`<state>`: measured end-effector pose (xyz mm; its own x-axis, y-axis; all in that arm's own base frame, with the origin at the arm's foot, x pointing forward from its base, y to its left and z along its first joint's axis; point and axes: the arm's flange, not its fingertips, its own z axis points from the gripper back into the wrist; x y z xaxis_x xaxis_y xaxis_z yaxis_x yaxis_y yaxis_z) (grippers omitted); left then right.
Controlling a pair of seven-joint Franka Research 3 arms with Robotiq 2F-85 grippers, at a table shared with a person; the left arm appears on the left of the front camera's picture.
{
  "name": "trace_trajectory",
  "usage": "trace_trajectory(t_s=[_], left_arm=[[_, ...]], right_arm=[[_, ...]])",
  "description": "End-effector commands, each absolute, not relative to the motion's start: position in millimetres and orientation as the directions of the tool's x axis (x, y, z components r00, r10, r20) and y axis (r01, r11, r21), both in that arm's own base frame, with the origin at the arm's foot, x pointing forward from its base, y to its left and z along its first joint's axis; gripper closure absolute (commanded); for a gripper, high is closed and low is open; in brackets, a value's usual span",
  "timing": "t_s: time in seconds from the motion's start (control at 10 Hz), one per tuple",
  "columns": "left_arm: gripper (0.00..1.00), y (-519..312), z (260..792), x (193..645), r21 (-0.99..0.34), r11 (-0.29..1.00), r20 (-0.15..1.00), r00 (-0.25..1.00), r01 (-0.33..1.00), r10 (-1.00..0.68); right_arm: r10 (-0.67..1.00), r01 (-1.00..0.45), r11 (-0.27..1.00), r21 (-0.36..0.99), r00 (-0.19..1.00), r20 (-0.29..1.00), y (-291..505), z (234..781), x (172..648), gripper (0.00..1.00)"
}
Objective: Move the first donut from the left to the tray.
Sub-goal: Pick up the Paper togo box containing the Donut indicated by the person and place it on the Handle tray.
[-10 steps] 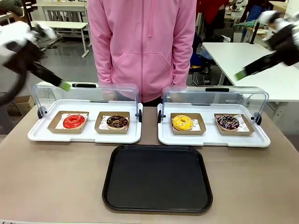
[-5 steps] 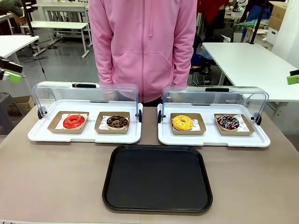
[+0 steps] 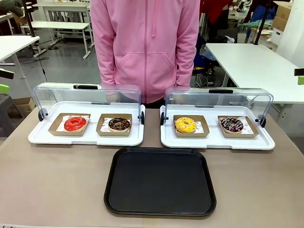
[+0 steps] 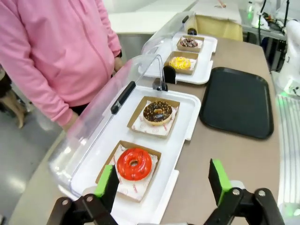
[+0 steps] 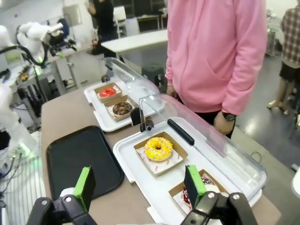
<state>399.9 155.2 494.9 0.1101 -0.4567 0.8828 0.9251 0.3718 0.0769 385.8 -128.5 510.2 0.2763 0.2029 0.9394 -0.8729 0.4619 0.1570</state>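
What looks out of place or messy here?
Nothing stands out. The red-glazed donut, chocolate donut, yellow-glazed donut and sprinkled donut each sit neatly in a cardboard holder; the black tray lies flat.

No wording is legible; the red print on the paper liner (image 4: 127, 186) under the red-glazed donut (image 4: 134, 163) is too small to read.

I record a glossy, smooth glaze on the red donut (image 4: 134, 163); its holder (image 4: 151, 153) is matt brown cardboard. The black tray (image 3: 160, 183) is smooth plastic with a dull sheen. White trays (image 3: 85, 139): smooth plastic; their lids (image 3: 61, 93) clear, reflective plastic. Tabletop (image 3: 52, 185) matt, grey-brown. The pads (image 4: 104, 181) on my left gripper (image 4: 162, 168) are matt green.
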Motion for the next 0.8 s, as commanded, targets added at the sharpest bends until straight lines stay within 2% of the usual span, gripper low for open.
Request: trace_trajectory(t_s=[0.0, 0.7], left_arm=[[0.00, 155.9, 497.0, 398.3, 0.086, 0.360, 0.892, 0.089, 0.929, -0.443], [0.00, 155.9, 497.0, 398.3, 0.086, 0.360, 0.892, 0.089, 0.929, -0.443]], right_arm=[[0.206, -0.864, 0.481, 0.148, 0.275, 0.939, -131.7, 511.0, 386.0, 0.00], [0.206, -0.864, 0.481, 0.148, 0.275, 0.939, -131.7, 511.0, 386.0, 0.00]])
